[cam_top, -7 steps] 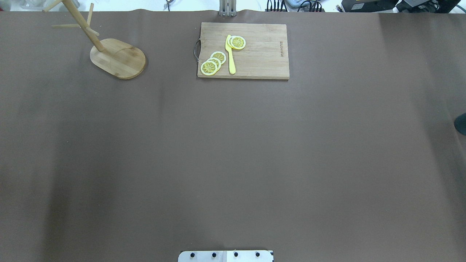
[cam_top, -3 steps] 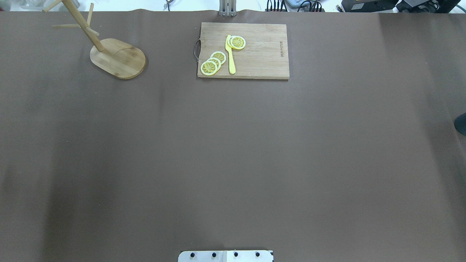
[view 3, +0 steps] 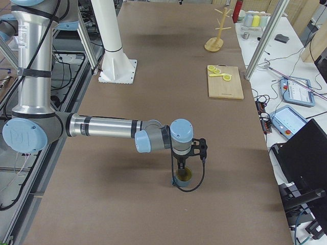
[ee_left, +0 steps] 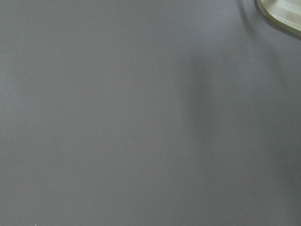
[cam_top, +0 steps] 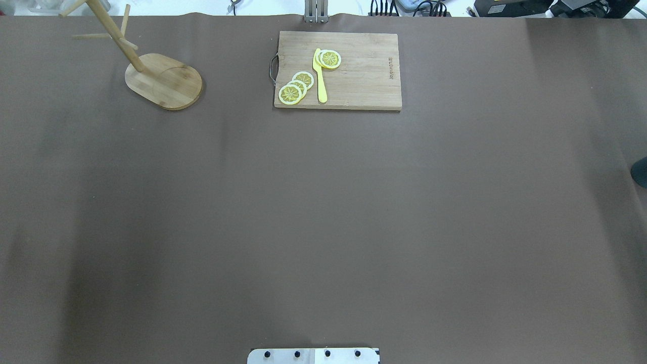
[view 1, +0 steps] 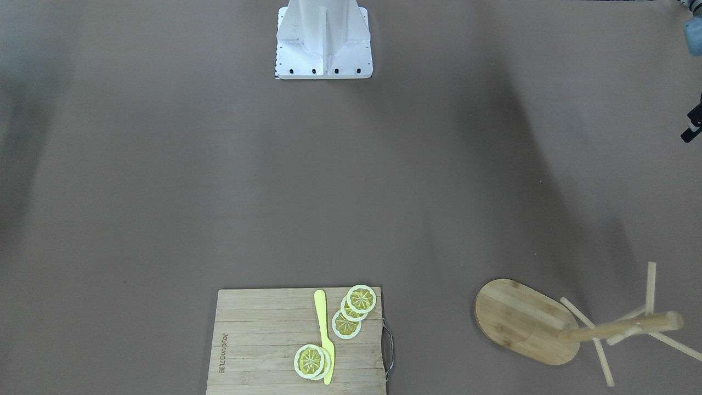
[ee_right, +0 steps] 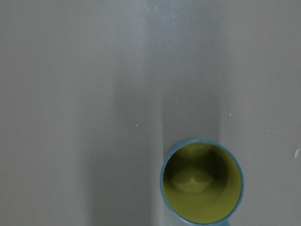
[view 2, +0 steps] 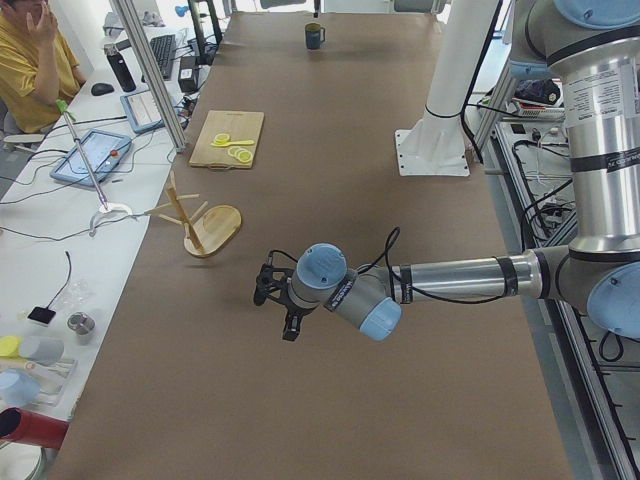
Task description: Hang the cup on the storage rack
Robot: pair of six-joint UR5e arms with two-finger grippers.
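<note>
The cup [ee_right: 202, 221] is a slate-blue mug with a yellowish-olive inside. It stands upright on the brown table, low and right in the right wrist view. In the exterior right view the right gripper [view 3: 183, 165] hangs straight over the cup [view 3: 182, 177]; it is open. The cup also shows far off in the exterior left view [view 2: 314, 36]. The storage rack [cam_top: 164, 81], a bamboo mug tree on an oval base, stands at the far left with bare pegs. The left gripper [view 2: 274, 310] hovers over bare table short of the rack [view 2: 210, 226]; it is open.
A bamboo cutting board [cam_top: 354, 71] with lemon slices [cam_top: 295, 87] and a yellow knife [cam_top: 320, 76] lies at the far middle. The robot's white base [view 1: 323, 38] is at the near edge. The rack's base edge [ee_left: 282, 14] shows in the left wrist view's top right corner.
</note>
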